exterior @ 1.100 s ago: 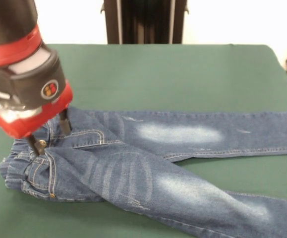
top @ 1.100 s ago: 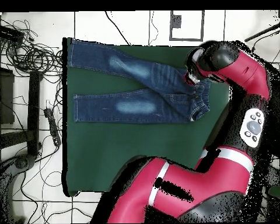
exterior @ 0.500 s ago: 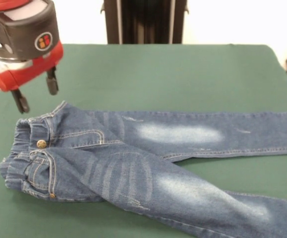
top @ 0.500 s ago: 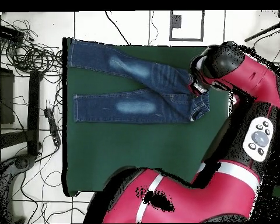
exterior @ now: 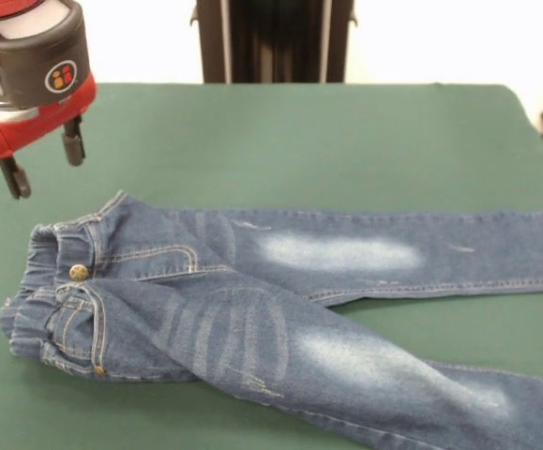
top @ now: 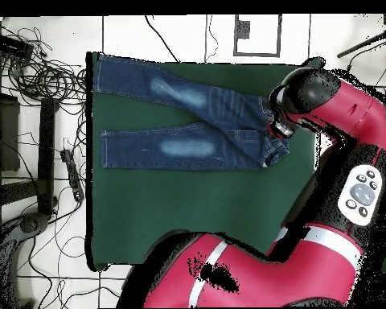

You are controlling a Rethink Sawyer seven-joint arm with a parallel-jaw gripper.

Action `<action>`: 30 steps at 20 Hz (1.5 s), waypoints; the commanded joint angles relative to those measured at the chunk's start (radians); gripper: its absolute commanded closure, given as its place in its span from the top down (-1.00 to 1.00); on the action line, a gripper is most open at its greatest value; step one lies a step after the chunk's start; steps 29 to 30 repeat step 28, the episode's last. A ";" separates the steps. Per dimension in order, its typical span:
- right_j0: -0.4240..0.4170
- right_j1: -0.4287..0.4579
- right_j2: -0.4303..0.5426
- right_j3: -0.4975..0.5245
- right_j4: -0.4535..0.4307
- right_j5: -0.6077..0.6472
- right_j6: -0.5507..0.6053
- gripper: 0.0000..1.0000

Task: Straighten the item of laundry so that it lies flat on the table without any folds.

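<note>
Item: small pair of blue denim jeans (exterior: 252,309), lying on the green table (exterior: 309,141), waistband at the left of the front view, legs running right past the picture's edge. Condition: mostly spread; both legs extended, the near leg angled across the crotch and overlapping the far one; waistband bunched and rumpled at the left. Remaining, by estimate: smooth the waistband, part the legs.

Gripper (exterior: 38,159): raised above the table, far-left of the waistband, fingers apart, holding nothing.

Markings: round red-and-white emblem on the gripper housing; no legible lettering. Brass button (exterior: 79,272) unmarked as far as visible.
</note>
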 commanded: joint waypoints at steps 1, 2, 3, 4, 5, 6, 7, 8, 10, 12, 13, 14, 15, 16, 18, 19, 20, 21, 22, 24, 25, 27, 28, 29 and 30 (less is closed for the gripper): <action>-0.003 0.018 0.091 0.186 -0.008 -0.100 0.020 1.00; -0.002 0.021 0.086 0.178 -0.008 -0.088 0.028 1.00; -0.003 0.021 0.086 0.176 -0.006 -0.082 0.033 1.00; -0.004 0.019 0.090 0.178 -0.002 -0.085 0.031 1.00; -0.006 0.017 0.094 0.181 0.001 -0.087 0.029 1.00; -0.005 0.018 0.091 0.175 -0.001 -0.079 0.030 1.00; -0.004 0.019 0.090 0.172 -0.003 -0.078 0.031 1.00; -0.004 0.019 0.089 0.172 -0.004 -0.076 0.031 1.00; -0.005 0.016 0.094 0.175 0.000 -0.074 0.032 1.00; -0.011 0.007 0.111 0.186 0.010 -0.086 0.017 1.00; -0.012 0.008 0.111 0.183 0.008 -0.086 0.012 1.00; -0.011 0.009 0.109 0.178 0.008 -0.079 0.013 1.00; -0.013 0.007 0.115 0.178 0.010 -0.082 0.005 1.00; -0.020 0.001 0.130 0.187 0.018 -0.093 -0.010 1.00; -0.023 0.002 0.130 0.174 0.003 -0.084 -0.041 1.00; -0.022 0.002 0.128 0.171 0.000 -0.078 -0.043 1.00; -0.021 0.003 0.126 0.168 -0.003 -0.073 -0.044 1.00; -0.020 0.004 0.126 0.165 -0.004 -0.070 -0.044 1.00; -0.020 0.003 0.126 0.162 -0.006 -0.067 -0.047 1.00; -0.017 0.007 0.124 0.154 -0.007 -0.058 -0.040 1.00; -0.016 0.010 0.122 0.147 -0.011 -0.048 -0.042 1.00; -0.015 0.015 0.119 0.134 -0.023 -0.030 -0.057 1.00; -0.017 0.012 0.127 0.142 -0.010 -0.037 -0.045 1.00; -0.017 0.012 0.127 0.142 -0.010 -0.037 -0.045 1.00; -0.017 0.012 0.127 0.142 -0.010 -0.037 -0.045 1.00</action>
